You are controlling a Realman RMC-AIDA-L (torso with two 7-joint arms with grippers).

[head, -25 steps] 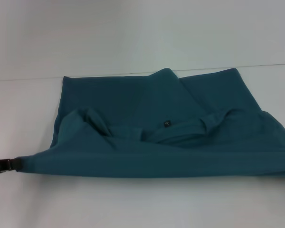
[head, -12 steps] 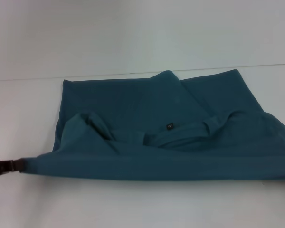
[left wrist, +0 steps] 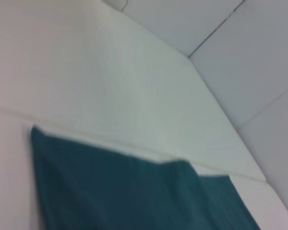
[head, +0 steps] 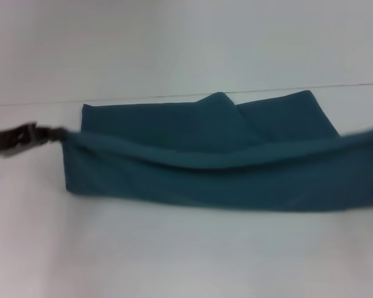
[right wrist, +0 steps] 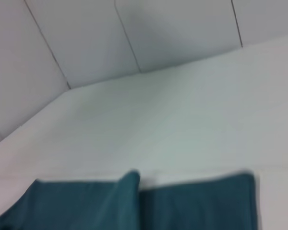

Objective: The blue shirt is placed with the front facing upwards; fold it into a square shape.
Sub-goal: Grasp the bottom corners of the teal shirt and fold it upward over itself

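The blue shirt [head: 205, 155] lies across the white table [head: 174, 254], its near edge lifted and stretched taut between both sides. My left gripper [head: 57, 134] is at the left, shut on the shirt's left corner, raised above the table. The right end of the lifted edge runs out of the head view at the right border; my right gripper is out of view there. The lifted fold hides the collar and chest. Both wrist views show the shirt's far part, the left wrist view [left wrist: 134, 191] and the right wrist view [right wrist: 134, 201], with no fingers visible.
A seam in the table runs just behind the shirt, with more white table beyond. Bare table surface lies in front of the shirt and to its left.
The near edge of the shirt has been lifted and carried away from me, now covering the collar and label. My left gripper rose and moved inward with its corner.
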